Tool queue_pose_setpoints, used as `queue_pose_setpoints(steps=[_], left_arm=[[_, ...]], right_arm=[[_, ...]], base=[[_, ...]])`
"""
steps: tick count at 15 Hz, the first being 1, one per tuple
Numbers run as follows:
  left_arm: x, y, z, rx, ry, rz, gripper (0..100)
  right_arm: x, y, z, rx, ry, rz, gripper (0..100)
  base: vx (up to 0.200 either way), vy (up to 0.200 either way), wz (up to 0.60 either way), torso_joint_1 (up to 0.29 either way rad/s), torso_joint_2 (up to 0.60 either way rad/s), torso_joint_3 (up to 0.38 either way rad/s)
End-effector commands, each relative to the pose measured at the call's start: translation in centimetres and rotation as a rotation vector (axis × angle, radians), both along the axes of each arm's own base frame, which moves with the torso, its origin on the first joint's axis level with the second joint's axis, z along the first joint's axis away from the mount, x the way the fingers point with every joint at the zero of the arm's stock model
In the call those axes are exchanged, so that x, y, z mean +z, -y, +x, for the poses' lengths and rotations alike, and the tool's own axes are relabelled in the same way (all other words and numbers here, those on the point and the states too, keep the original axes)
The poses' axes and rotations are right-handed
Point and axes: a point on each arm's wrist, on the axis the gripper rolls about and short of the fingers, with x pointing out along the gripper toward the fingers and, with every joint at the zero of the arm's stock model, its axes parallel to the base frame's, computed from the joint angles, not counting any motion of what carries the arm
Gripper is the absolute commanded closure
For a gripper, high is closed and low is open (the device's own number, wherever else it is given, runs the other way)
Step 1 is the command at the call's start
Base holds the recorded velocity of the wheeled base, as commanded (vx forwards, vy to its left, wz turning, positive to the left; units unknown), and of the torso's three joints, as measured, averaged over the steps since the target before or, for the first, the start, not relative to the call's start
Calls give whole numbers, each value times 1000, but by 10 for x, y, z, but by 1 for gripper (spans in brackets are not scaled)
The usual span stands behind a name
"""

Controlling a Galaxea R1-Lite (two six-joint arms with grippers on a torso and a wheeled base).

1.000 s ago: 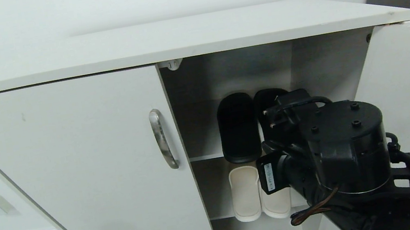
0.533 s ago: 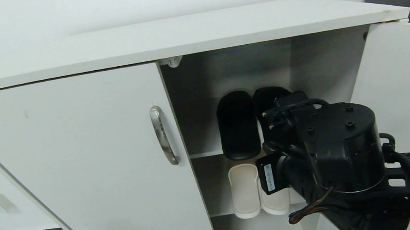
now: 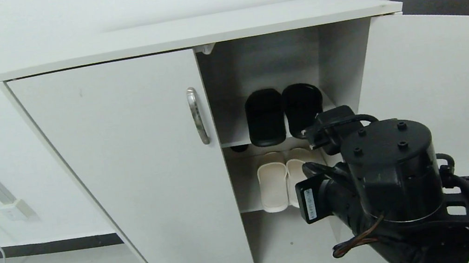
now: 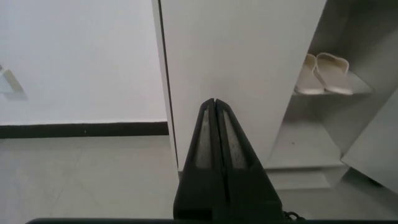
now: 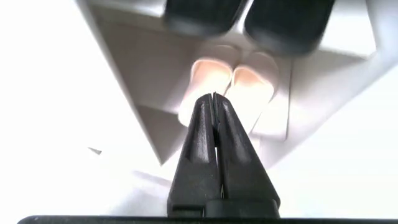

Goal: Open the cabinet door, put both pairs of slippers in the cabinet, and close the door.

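The cabinet (image 3: 200, 31) is standing with its right door (image 3: 443, 84) open, black slippers (image 3: 265, 117) sitting on the upper shelf (image 3: 234, 143), white slippers (image 3: 273, 181) on the shelf below (image 3: 251, 210). The right gripper (image 5: 213, 99) is hovering before the white pair and the left gripper (image 4: 214, 104) is facing the left door (image 3: 136, 166), both pinched together, gripping nothing.

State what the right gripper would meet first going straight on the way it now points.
Probably the white slippers on the middle shelf: the right gripper aims at them, though depth is unclear.
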Motion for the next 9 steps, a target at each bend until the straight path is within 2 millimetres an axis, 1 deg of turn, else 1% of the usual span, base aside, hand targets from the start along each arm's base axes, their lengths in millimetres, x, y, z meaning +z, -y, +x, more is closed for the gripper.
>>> queue_pose_setpoints(steps=[1, 6, 8, 9], left_arm=[[0, 0, 0, 1, 0, 0, 100], [0, 0, 0, 1, 0, 0, 100], [0, 0, 0, 1, 0, 2, 100], [0, 0, 0, 1, 0, 2, 100]], right_arm=[[1, 4, 5, -21, 2, 3, 100], [-6, 7, 5, -20, -12, -15, 100], [-8, 5, 7, -19, 1, -1, 100], [-10, 4, 8, -20, -1, -7, 100]], base=[[-200, 0, 0, 7, 7, 7], [-200, 0, 0, 2, 4, 1], [-200, 0, 0, 2, 5, 0], [0, 0, 0, 0, 0, 0]])
